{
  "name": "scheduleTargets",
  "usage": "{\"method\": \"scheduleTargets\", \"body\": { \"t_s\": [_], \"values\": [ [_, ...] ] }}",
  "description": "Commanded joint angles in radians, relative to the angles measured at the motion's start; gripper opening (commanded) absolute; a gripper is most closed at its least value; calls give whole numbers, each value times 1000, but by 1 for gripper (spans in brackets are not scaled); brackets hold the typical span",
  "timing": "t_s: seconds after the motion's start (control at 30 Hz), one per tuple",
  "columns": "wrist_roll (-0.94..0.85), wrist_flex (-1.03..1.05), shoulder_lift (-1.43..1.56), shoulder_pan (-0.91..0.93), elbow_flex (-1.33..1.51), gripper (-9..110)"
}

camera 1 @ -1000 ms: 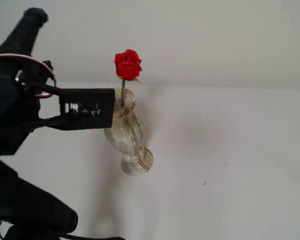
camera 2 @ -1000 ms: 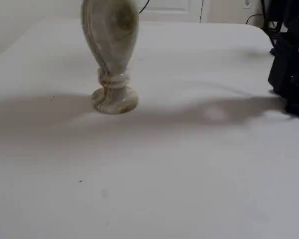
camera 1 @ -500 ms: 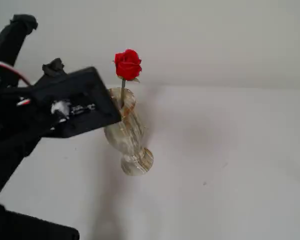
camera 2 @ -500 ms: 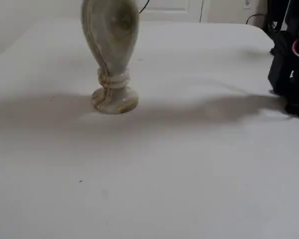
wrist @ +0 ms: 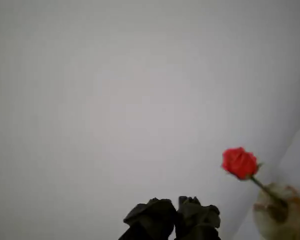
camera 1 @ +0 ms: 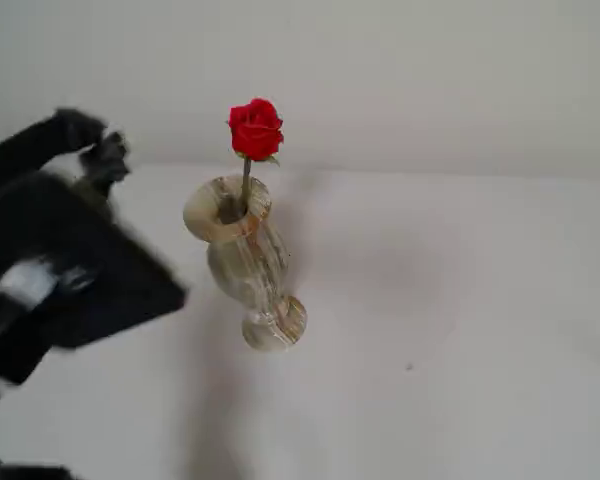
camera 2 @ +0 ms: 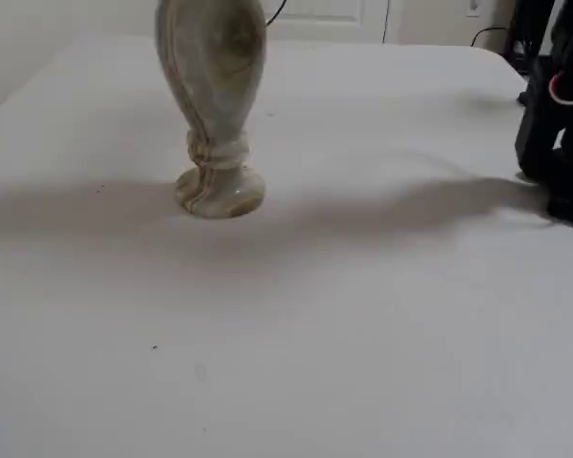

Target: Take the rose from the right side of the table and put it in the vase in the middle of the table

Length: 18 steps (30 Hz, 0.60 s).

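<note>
we see the rose (camera 1: 255, 128) standing in the vase (camera 1: 242, 258), stem through its mouth, bloom above the rim. the vase is upright on the table (camera 2: 363, 324), with wide bare room all round. our gripper (wrist: 176, 209) hangs well aside, fingertips pressed together, holding nothing.

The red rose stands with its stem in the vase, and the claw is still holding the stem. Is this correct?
Not quite. The rose does stand with its stem in the vase, but the claw holds nothing. The wrist view shows it apart from the flower, its fingers together and empty, and a fixed view shows the stem standing free.
</note>
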Motion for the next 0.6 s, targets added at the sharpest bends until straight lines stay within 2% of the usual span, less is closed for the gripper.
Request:
{"method": "scheduleTargets", "body": {
  "t_s": [0.0, 0.17, 0.23, 0.37, 0.57],
  "values": [
    [-14, 26, 222, -34, 290, 0],
    [-2, 18, 376, -41, 522, 0],
    [6, -61, 508, -40, 746, 0],
    [-25, -356, 865, -38, 1347, 0],
    [-28, -526, 1149, -6, 1870, 0]
  ]
}}
